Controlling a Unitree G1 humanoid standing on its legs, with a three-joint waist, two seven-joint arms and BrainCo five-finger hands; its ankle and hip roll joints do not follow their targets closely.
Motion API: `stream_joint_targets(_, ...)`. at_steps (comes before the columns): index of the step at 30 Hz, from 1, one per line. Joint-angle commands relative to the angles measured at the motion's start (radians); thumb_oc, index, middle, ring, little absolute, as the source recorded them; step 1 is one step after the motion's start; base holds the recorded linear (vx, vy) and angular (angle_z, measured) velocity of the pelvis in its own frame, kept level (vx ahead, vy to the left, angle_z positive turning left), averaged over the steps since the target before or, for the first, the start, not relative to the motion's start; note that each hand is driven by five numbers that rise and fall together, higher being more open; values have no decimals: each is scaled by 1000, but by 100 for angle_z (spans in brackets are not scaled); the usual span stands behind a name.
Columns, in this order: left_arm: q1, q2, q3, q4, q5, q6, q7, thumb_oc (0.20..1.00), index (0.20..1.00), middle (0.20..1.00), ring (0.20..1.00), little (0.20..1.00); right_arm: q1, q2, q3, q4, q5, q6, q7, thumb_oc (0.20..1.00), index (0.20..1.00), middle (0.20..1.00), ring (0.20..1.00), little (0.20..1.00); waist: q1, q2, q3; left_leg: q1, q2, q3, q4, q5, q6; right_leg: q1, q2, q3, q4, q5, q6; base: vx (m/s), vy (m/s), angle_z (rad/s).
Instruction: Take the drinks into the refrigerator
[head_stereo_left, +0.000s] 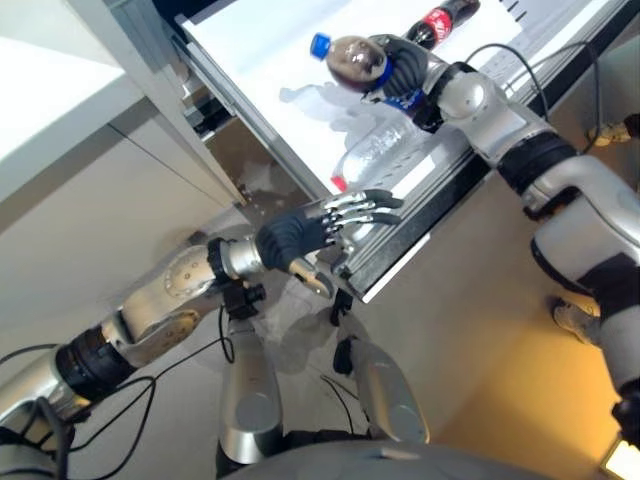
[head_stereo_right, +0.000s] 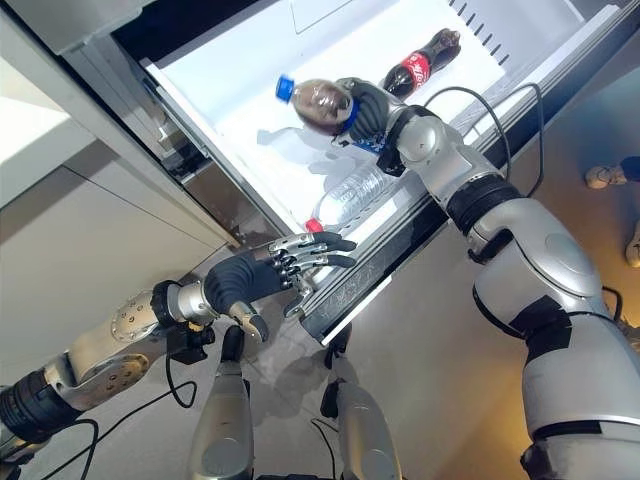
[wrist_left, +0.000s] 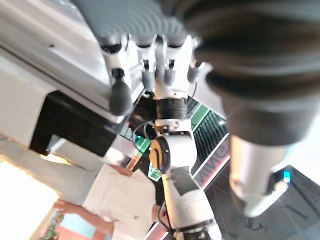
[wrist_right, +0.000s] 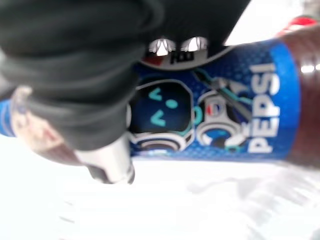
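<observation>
- A white fridge drawer (head_stereo_right: 250, 80) stands pulled out, a clear water bottle (head_stereo_right: 355, 190) and a red-labelled cola bottle (head_stereo_right: 418, 62) lying inside.
- Your right hand (head_stereo_right: 368, 112) grips the blue-capped cola bottle (head_stereo_right: 318, 103) above it.
- Your left hand (head_stereo_right: 262, 277), fingers straight, rests on the drawer front.
- Release high and it may roll into the water bottle.

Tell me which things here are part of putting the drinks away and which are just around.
Part of the job:
- cola bottle with blue cap, held in the right hand
- water bottle in the drawer
- red-label bottle further in
- left hand on the drawer's front edge

Just around:
- person
- shoe on the floor
</observation>
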Motion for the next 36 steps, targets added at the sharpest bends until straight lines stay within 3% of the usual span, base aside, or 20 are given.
stream_joint_targets(1, 132, 51, 62, -117, 42, -1, -2, 1000, 1000, 1000, 1000, 1000, -218, -126, 154, -60, -383, -43, -76, 200, 200, 200, 200, 200, 23, -5, 31, 52, -78, 4, -130, 56, 129, 37, 61, -2, 173, -148, 55, 0, 0, 0)
stream_joint_targets(2, 132, 49, 64, -118, 42, 0, -2, 1000, 1000, 1000, 1000, 1000, -219, -127, 155, -60, -387, -43, -78, 200, 200, 200, 200, 200, 21, -3, 31, 51, -79, 3, -131, 57, 129, 37, 61, -3, 173, -148, 55, 0, 0, 0)
stream_joint_targets(7, 141, 52, 74, -116, 39, -1, 0, 1000, 1000, 1000, 1000, 1000, -244, -149, 283, -71, -708, -28, -50, 200, 200, 200, 200, 200, 36, -8, 31, 47, -85, -10, -146, 62, 130, 39, 58, -18, 159, -146, 57, -1, -2, 1)
stream_joint_targets(18, 120, 10, 63, -105, 49, 2, 15, 1000, 1000, 1000, 1000, 1000, -219, -81, 283, 90, -842, -3, -64, 200, 200, 200, 200, 200, 50, -14, 31, 40, -86, -16, -170, 74, 131, 35, 58, -29, 142, -139, 60, -8, -2, 5)
stream_joint_targets(25, 101, -30, 53, -96, 56, -6, 21, 1000, 1000, 1000, 1000, 1000, -196, -24, 267, 180, -882, 9, -86, 200, 200, 200, 200, 200, 57, 5, 31, 43, -84, -14, -178, 76, 132, 32, 57, -29, 137, -136, 60, 0, 0, 0)
stream_joint_targets(26, 97, -33, 52, -94, 54, -8, 22, 1000, 1000, 1000, 1000, 1000, -192, -20, 264, 187, -882, 9, -87, 404, 404, 404, 404, 404, 58, 7, 31, 45, -84, -15, -180, 76, 132, 33, 58, -30, 136, -137, 60, 0, 0, 0)
stream_joint_targets(27, 94, -36, 46, -91, 54, -9, 22, 1000, 1000, 1000, 1000, 1000, -191, -17, 262, 195, -884, 13, -91, 765, 765, 765, 765, 765, 59, 9, 31, 46, -84, -15, -180, 76, 133, 34, 57, -31, 135, -136, 60, 0, 0, 0)
stream_joint_targets(28, 91, -38, 44, -91, 55, -8, 21, 1000, 1000, 1000, 1000, 1000, -188, -15, 256, 206, -881, 14, -90, 1000, 1000, 1000, 1000, 1000, 60, 12, 31, 47, -84, -15, -181, 76, 132, 34, 57, -32, 135, -137, 60, 0, 0, 0)
stream_joint_targets(36, 79, -47, 39, -85, 51, -9, 12, 1000, 1000, 1000, 1000, 1000, -185, -14, 238, 230, -851, 16, -96, 1000, 1000, 1000, 1000, 1000, 66, 18, 31, 63, -85, -12, -184, 73, 133, 45, 52, -35, 136, -139, 60, 0, 0, 0)
